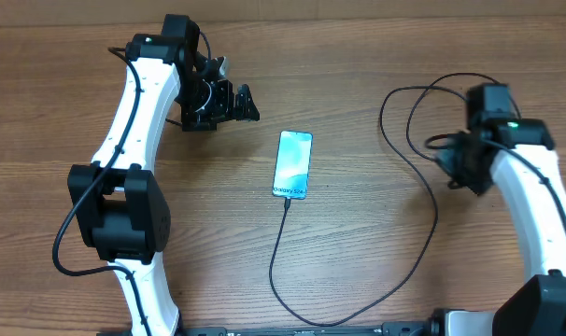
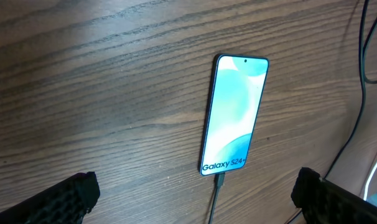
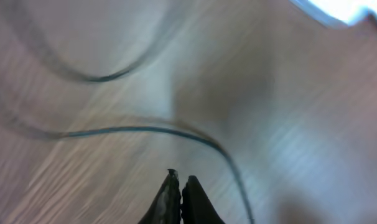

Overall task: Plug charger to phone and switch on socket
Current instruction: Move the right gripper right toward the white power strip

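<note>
From overhead, you are looking at the phone lying flat near the middle of the table, screen up. The charger is running from its near short edge, looping toward you and round to the right arm. The plugging step is looking done from here. The socket is not showing in this view, so I judge the switch is what is left for you. The left gripper is hanging up-left of the phone, well apart from it. The right gripper is sitting inside the cable's far loops, but its jaws are too small to read here.

The left wrist view is giving you what overhead cannot. The plug tip is sitting against the phone's "Galaxy S24" edge, seemingly seated in the port. The left gripper's fingers are standing spread wide, holding nothing. A white strip is crossing the right edge, though I cannot tell what it is.

The right wrist view is blurred. The right gripper's fingertips are showing pressed together with nothing between them, above strands of black cable. A white shape is catching the top corner. It may be the socket, but you cannot confirm that here.
</note>
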Controlling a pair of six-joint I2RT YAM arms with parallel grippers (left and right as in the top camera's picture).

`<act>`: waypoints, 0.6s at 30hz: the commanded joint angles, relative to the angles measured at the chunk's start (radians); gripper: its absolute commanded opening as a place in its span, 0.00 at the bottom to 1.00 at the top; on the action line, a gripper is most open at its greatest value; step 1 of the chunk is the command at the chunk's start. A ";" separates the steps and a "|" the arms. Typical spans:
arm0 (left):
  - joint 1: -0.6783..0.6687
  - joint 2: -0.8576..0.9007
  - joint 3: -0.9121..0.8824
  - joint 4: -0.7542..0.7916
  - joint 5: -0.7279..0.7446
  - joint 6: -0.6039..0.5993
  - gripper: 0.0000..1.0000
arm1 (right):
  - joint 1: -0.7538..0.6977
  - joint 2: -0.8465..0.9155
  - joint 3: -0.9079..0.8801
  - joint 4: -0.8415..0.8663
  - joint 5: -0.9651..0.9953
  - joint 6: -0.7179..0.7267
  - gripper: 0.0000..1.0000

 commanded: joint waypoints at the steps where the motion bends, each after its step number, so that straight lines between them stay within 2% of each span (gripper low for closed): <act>1: 0.002 -0.028 0.008 0.001 -0.003 -0.006 1.00 | -0.129 0.000 -0.008 -0.036 -0.009 0.159 0.04; 3: 0.002 -0.028 0.008 0.001 -0.003 -0.006 1.00 | -0.220 0.000 -0.009 -0.043 -0.066 0.162 0.04; 4: 0.002 -0.028 0.008 0.001 -0.002 -0.006 1.00 | -0.272 0.000 -0.009 -0.042 -0.097 0.162 0.07; 5: 0.002 -0.028 0.008 0.001 -0.003 -0.006 1.00 | -0.314 0.000 -0.009 -0.038 -0.116 0.162 0.24; 6: 0.002 -0.028 0.008 0.001 -0.003 -0.006 1.00 | -0.352 0.000 -0.009 -0.034 -0.130 0.162 0.52; 7: 0.002 -0.028 0.008 0.001 -0.003 -0.006 1.00 | -0.393 0.000 -0.009 -0.034 -0.139 0.163 0.87; 10: 0.002 -0.028 0.008 0.001 -0.003 -0.006 1.00 | -0.483 0.000 -0.009 -0.042 -0.138 0.162 0.98; 12: 0.002 -0.028 0.008 0.001 -0.003 -0.006 1.00 | -0.526 0.001 -0.010 -0.013 -0.108 0.133 0.98; 18: 0.002 -0.028 0.008 0.001 -0.003 -0.006 1.00 | -0.558 0.005 -0.013 0.167 -0.113 -0.137 1.00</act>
